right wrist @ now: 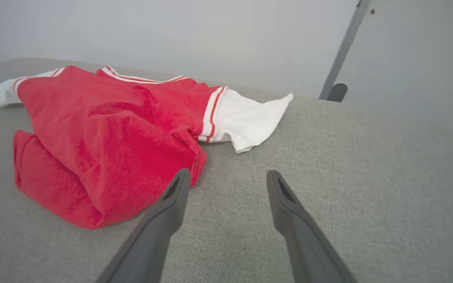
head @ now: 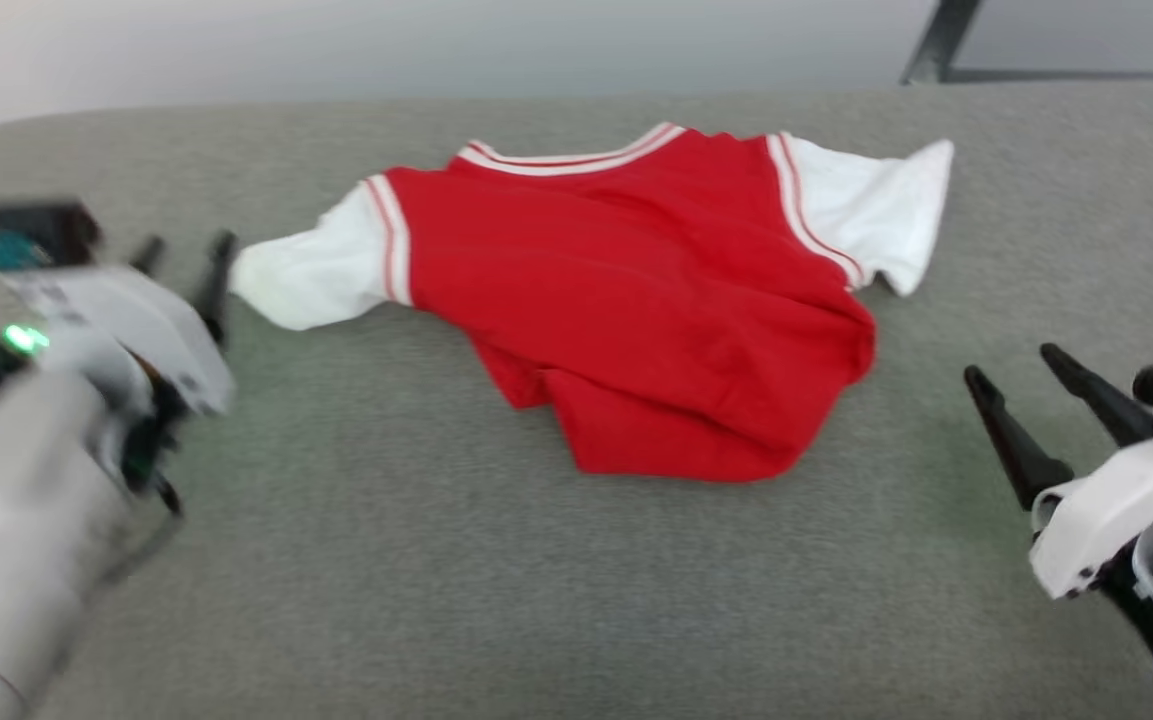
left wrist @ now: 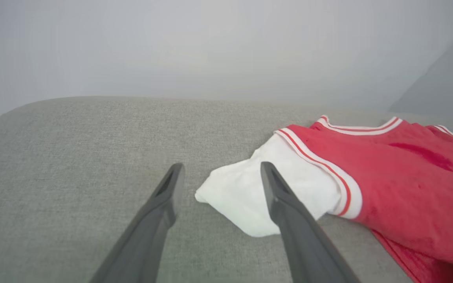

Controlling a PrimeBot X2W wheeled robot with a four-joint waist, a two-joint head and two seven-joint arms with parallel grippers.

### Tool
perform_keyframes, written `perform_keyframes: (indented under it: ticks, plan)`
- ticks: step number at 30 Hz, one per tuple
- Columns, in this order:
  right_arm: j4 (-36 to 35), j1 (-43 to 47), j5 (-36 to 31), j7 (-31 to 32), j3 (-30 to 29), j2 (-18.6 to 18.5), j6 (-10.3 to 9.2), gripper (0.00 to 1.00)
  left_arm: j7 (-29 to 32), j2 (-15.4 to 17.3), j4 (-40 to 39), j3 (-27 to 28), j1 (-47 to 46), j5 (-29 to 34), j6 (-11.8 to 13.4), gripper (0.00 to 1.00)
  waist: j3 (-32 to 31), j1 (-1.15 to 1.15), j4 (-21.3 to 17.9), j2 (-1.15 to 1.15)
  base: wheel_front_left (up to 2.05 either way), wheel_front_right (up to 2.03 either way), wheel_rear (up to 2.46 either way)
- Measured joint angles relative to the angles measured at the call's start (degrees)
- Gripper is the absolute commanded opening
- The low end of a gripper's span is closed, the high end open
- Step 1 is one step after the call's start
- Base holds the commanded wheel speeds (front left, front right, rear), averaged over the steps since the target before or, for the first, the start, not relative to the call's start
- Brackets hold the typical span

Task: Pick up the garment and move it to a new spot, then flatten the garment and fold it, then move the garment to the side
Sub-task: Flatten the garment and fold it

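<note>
Soft bright-red garment, white sleeves, striped trim: mid grey woven surface, sleeves spread, hem rumpled. Left gripper, right gripper: jaws apart, empty. Judged: flattening unfinished; fold, shift aside pending.

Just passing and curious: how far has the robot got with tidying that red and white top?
Seemingly partway. The garment lies spread on the grey cushion, white sleeves out, but its lower hem is bunched. Nothing is held: the left gripper and right gripper stand open, one either side. Smoothing, folding and moving it aside look left to do.
</note>
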Motion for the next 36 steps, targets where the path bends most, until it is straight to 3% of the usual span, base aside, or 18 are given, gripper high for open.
perform_keyframes:
  ticks: [6, 11, 16, 26, 36]
  plan:
    - [3.80, -6.61, 3.45, 9.70, 6.06, -8.56, -0.01, 1.00, -4.79, -3.41, -10.33, 2.16, 9.19, 3.90, 5.64, 1.00, -1.19, 0.00, 4.55, 0.00, 0.00, 0.00, 0.00]
    - [8.25, -15.20, 7.50, 17.28, 10.18, -15.27, 0.00, 1.00, -5.04, -3.74, -29.24, 12.77, 18.56, 17.31, 14.30, 1.00, -1.32, 0.00, 9.13, 0.00, 0.00, 0.00, 0.00]
    - [15.45, -24.93, 9.61, 20.15, 12.90, -20.35, 0.00, 1.00, -5.03, -5.50, -42.81, 18.12, 29.72, 27.35, 18.60, 1.00, -0.52, 0.00, 13.91, 0.00, 0.00, 0.00, 0.00]
    - [28.98, -38.42, 12.32, 24.09, 23.10, -28.72, 0.00, 1.00, -5.03, -8.40, -52.08, 20.89, 32.77, 35.31, 19.23, 1.00, 4.63, 0.00, 22.26, 0.00, 0.00, 0.00, 0.00]
    - [33.88, -45.14, 14.47, 24.65, 32.23, -33.77, 0.00, 1.00, -5.03, -11.15, -56.38, 21.75, 32.80, 38.42, 18.57, 1.00, 11.77, 0.00, 28.22, 0.00, 0.00, 0.00, 0.00]
